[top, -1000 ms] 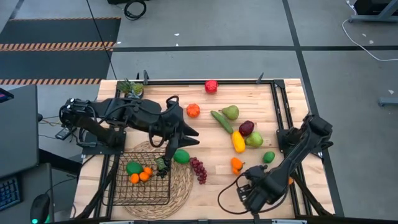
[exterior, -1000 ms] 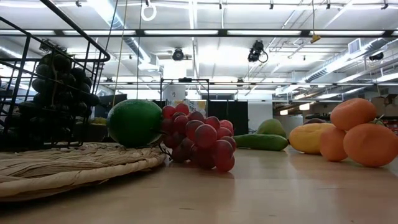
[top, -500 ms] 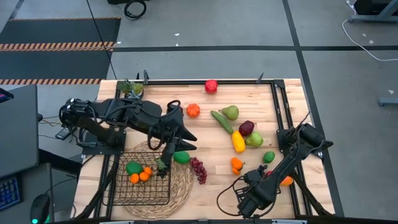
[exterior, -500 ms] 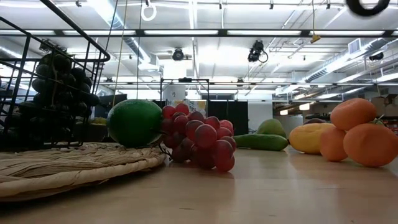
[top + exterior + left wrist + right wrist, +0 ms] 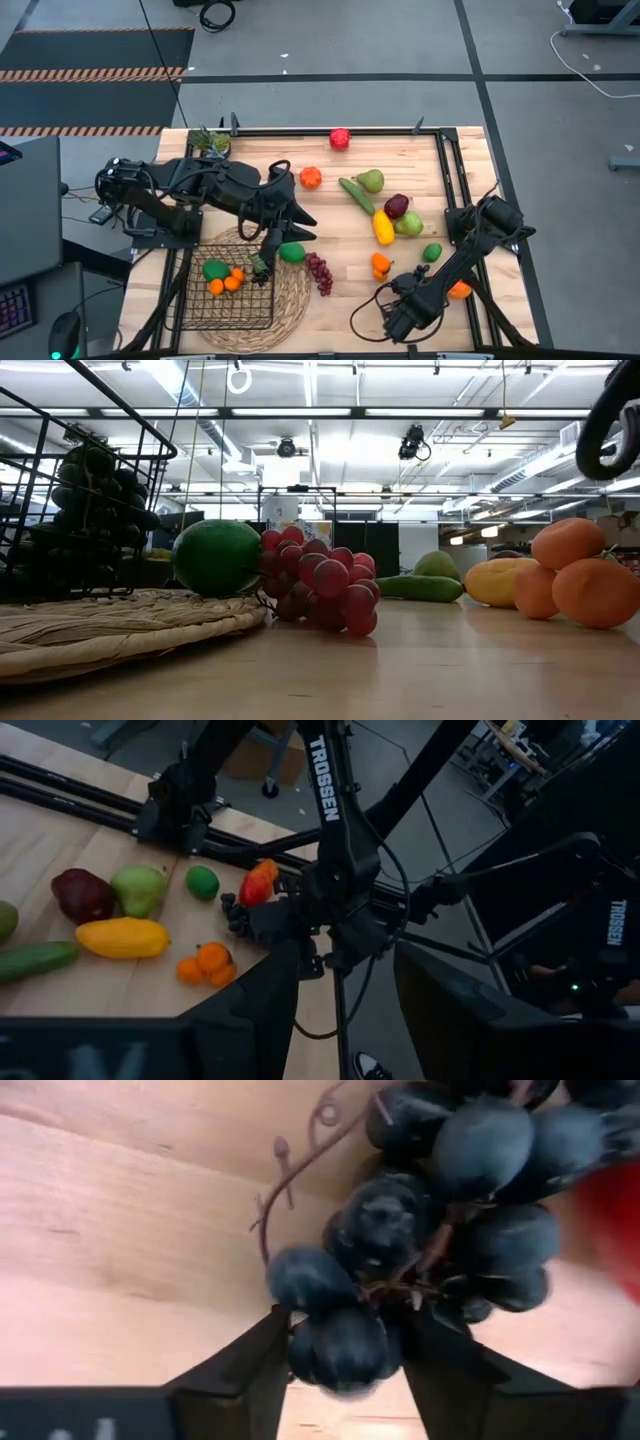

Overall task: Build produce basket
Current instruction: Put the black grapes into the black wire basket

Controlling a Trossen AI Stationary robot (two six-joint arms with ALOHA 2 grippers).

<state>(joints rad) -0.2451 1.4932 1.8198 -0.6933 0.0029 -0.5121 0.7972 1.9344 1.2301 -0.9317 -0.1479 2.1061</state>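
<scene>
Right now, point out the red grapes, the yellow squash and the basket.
Red grapes (image 5: 320, 272), high view, middle of the bunch.
Yellow squash (image 5: 383, 227), high view, middle of its body.
Basket (image 5: 232, 323), high view, its near wire rim.

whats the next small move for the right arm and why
Probably a short lift, then a swing toward the basket. The right gripper is closing around the dark grapes near the table's front edge, far from the basket. It should likely go slowly, since the open left gripper hangs over the basket's near rim.

Black wire basket (image 5: 222, 299) holds some produce (image 5: 222, 276); others apparently scattered on wood.
</scene>
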